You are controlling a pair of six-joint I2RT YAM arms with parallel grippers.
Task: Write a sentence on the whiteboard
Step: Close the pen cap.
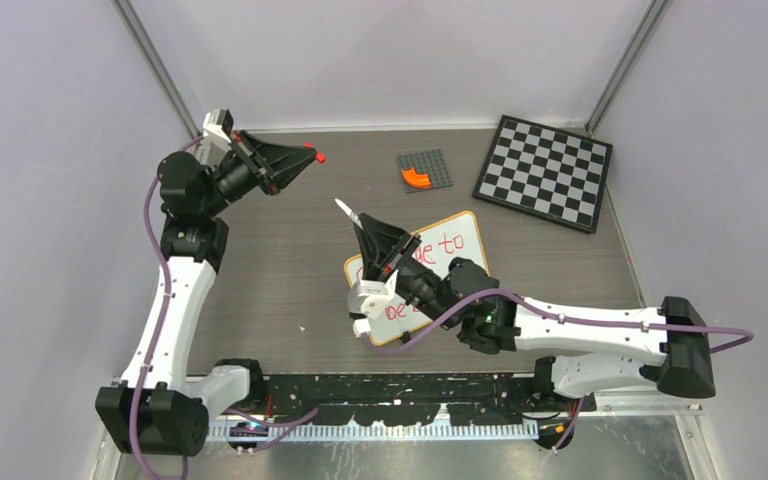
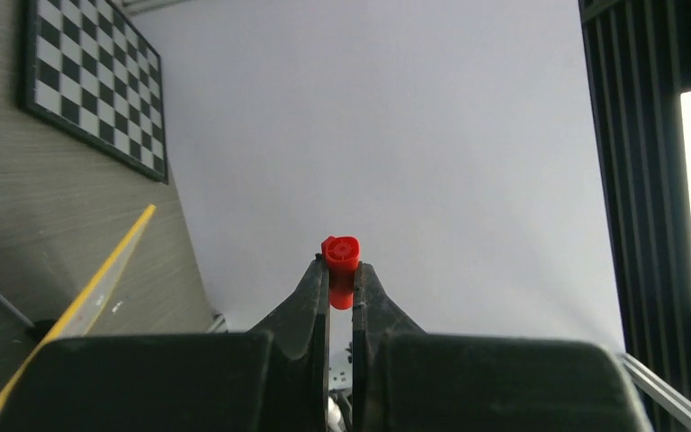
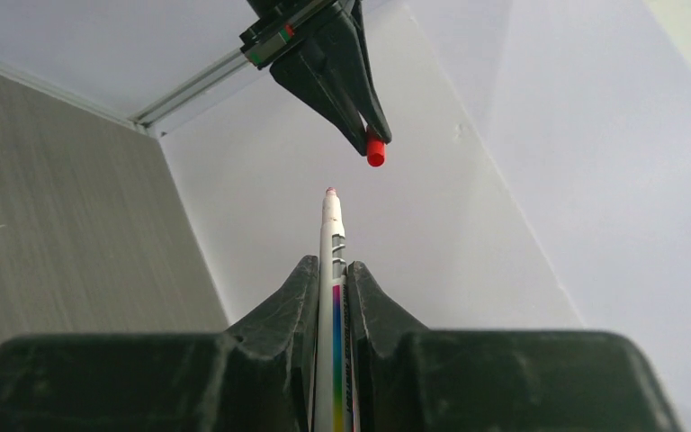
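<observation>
Your right gripper (image 3: 333, 270) is clamped on the white marker (image 3: 330, 236), holding it above the whiteboard (image 1: 465, 262) with the tip aimed up and far-left. The board lies flat on the table (image 1: 280, 260), right of centre and partly under that arm. Only part of the red sentence (image 1: 443, 246) shows, so you can't tell whether every word is there. Your left gripper (image 1: 305, 152) is raised at the far left, pinched shut on the red cap (image 2: 340, 256), which sits apart from the marker tip and slightly off its line. If the writing is finished, capping looks like the step in hand: line the tip up with the cap's mouth first, then close slowly along the marker's length. Nothing stands between them. The chequered board (image 1: 545, 172) lies far right, and the grey studded plate (image 1: 438, 160) just left of it.
</observation>
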